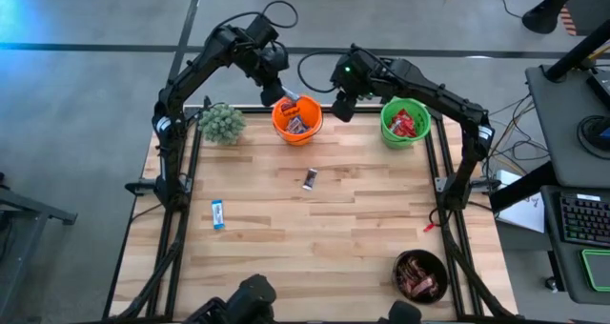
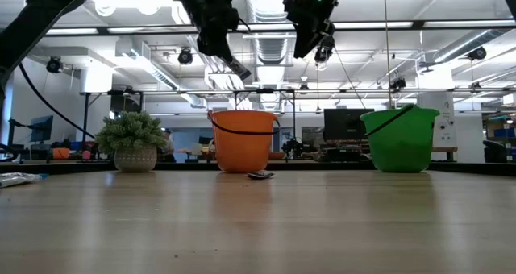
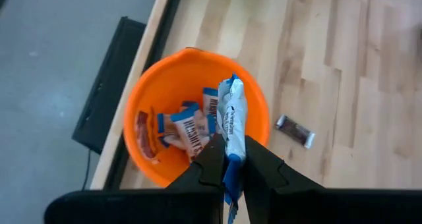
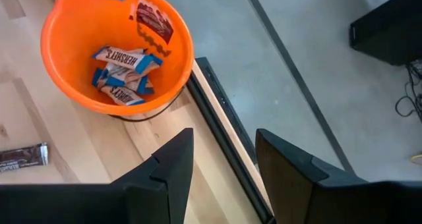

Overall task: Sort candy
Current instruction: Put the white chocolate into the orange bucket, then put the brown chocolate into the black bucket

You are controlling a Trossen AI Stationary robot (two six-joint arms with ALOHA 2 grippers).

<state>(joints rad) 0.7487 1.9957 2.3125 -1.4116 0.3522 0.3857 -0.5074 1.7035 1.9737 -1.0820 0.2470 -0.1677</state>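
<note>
My left gripper [image 3: 229,148] hangs over the orange bucket [image 3: 155,85] at the table's far edge, shut on a blue-and-white candy bar [image 3: 232,115]. Several blue-and-white bars and a red-brown packet lie in that bucket. My right gripper [image 4: 224,141] stands open and holds nothing, above the far edge between the orange bucket [image 1: 296,120] and the green bucket [image 1: 404,123], which holds red packets. A dark brown bar [image 1: 310,178] lies flat mid-table, and a blue-and-white bar [image 1: 218,213] lies flat toward the left. My left gripper pinches the blue-and-white bar near its blue end [image 3: 232,159] between its two fingers. The fingers slant downward from above, and the bar runs on past the fingertips along them. The bar hangs clear above the orange bucket's opening, its free end [image 2: 239,68] tilted down.
A small green plant in a pot [image 1: 221,123] stands left of the orange bucket. A dark bowl [image 1: 420,274] with brown candy sits at the near right corner. The table's near left is bare wood.
</note>
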